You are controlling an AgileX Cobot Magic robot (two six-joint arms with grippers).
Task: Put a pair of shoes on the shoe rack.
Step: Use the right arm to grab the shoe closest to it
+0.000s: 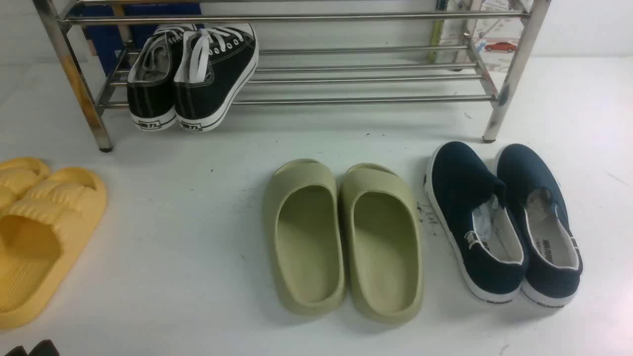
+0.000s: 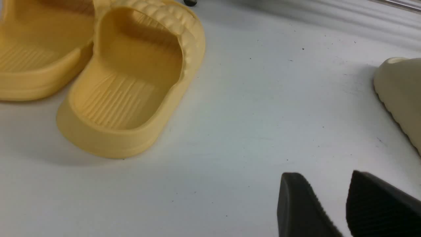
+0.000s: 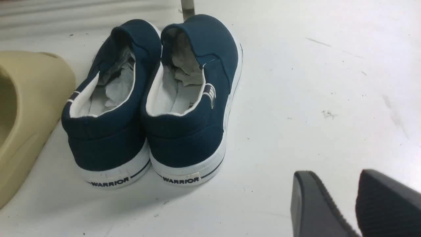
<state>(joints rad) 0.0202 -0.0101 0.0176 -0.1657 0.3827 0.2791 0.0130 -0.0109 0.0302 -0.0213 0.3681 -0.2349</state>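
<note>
Two navy-blue slip-on shoes with white soles stand side by side on the white floor at the right, the left one (image 1: 462, 217) and the right one (image 1: 536, 212), toes toward the shoe rack (image 1: 366, 79). In the right wrist view their heels (image 3: 108, 148) (image 3: 194, 141) face me, with paper stuffed inside. My right gripper (image 3: 334, 174) hovers open behind and to the side of them, nothing between its fingers. My left gripper (image 2: 324, 177) is open over bare floor; its tips (image 1: 32, 348) show at the bottom left of the front view.
Black lace-up sneakers (image 1: 193, 79) rest on the rack's left end. Olive-green slides (image 1: 341, 237) lie mid-floor, just left of the navy pair, also seen as one edge (image 3: 26, 108). Yellow slides (image 1: 39, 232) (image 2: 125, 98) lie at the far left.
</note>
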